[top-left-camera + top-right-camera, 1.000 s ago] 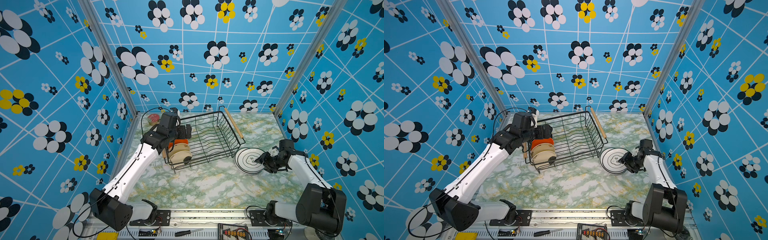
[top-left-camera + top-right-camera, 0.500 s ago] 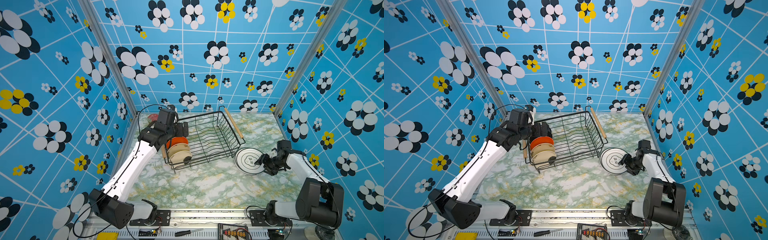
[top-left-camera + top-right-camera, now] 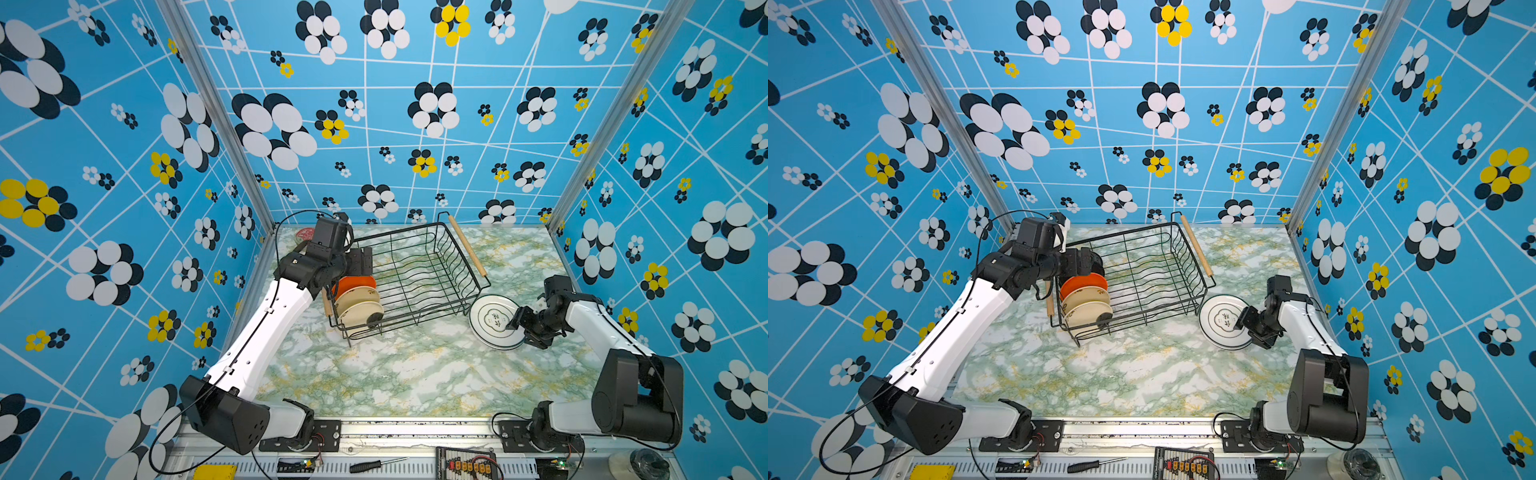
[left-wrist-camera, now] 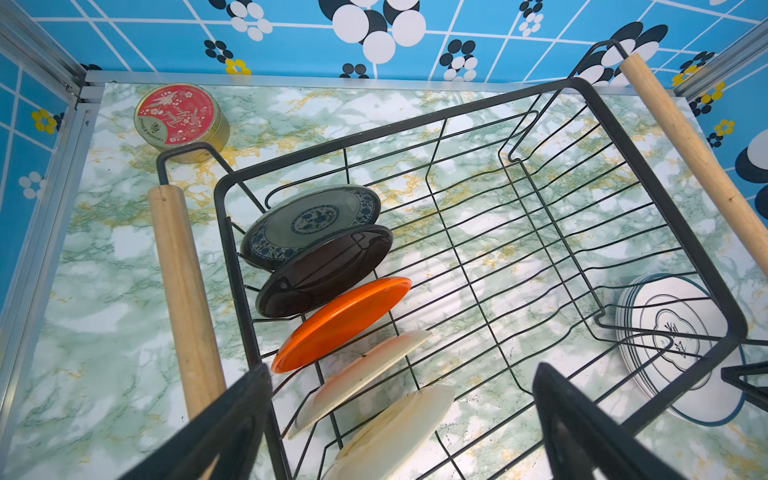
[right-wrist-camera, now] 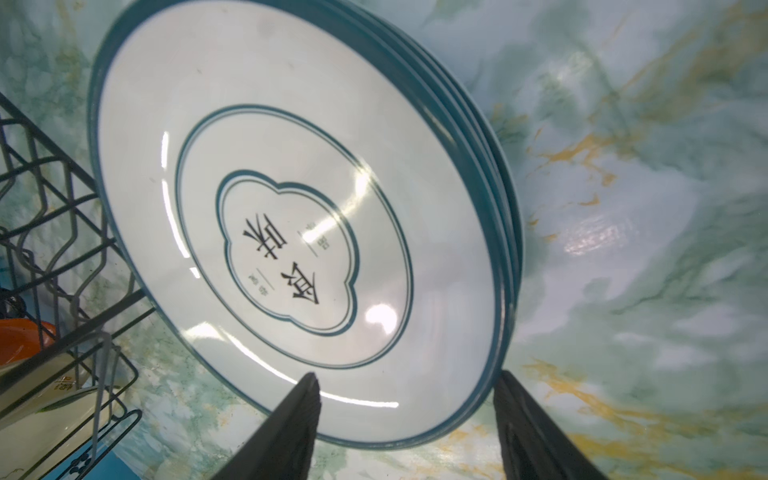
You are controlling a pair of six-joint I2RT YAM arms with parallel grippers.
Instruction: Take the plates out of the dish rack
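Plates (image 4: 340, 324) look stiff, slick-glazed, breakable; pinch each by its top rim. Left gripper (image 4: 399, 370) wide, nothing between jaws. Right gripper (image 5: 407, 375) parted astride stack (image 5: 291, 208) rim.

The top white plate (image 5: 291, 208) of the stack at the right carries two large black Chinese characters inside its lobed emblem, with smaller characters beside them that are too small to read. At the far left, the red-lidded tin (image 4: 178, 114) bears cursive lettering and rim print, neither legible. A cream plate (image 5: 41, 390) in the dish rack (image 4: 446, 119) shows a small dark printed mark, unreadable.
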